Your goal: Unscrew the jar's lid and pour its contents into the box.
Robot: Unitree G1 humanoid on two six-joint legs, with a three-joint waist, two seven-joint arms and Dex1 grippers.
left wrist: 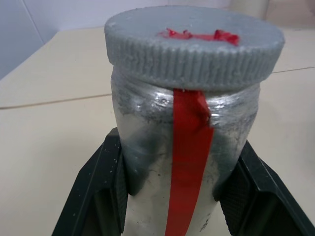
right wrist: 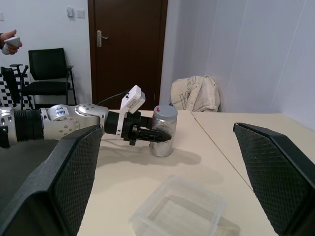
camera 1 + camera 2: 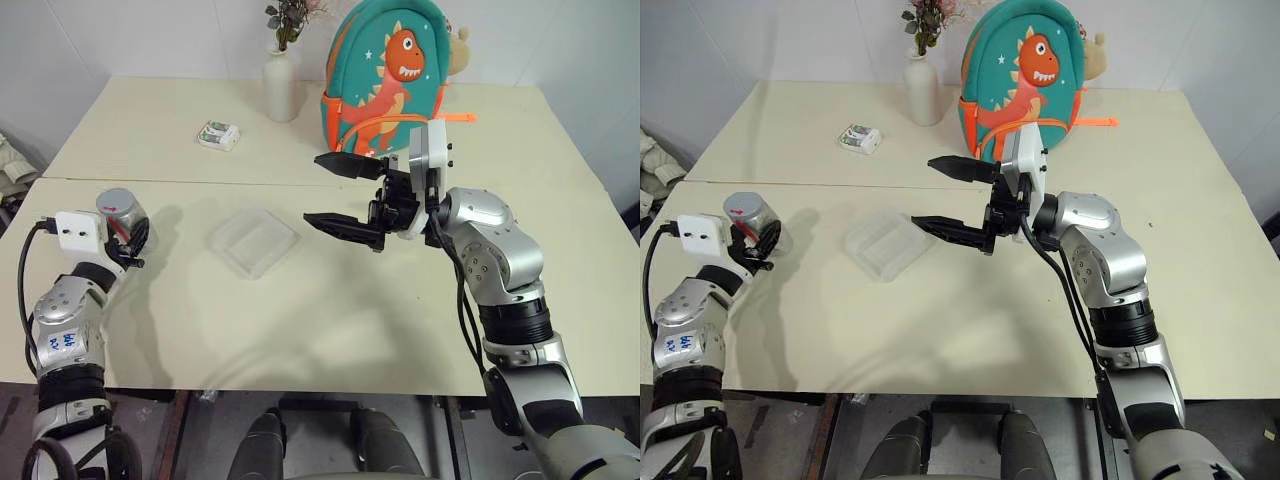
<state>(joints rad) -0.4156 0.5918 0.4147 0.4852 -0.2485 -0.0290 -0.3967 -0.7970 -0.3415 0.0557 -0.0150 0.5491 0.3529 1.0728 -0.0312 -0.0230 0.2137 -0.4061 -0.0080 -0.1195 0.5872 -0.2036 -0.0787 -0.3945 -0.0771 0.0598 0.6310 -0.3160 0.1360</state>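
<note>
Two black fingers of the left gripper clamp the small clear plastic jar standing at the table's left edge, grey ribbed lid still on; its contents are hard to make out. Right gripper hovers wide open beyond the shallow transparent box.

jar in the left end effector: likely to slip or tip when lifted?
The jar probably feels light: small clear plastic. Its smooth round wall may twist between the left end effector fingers during unscrewing. The lid is on, so spilling seems unlikely.
</note>
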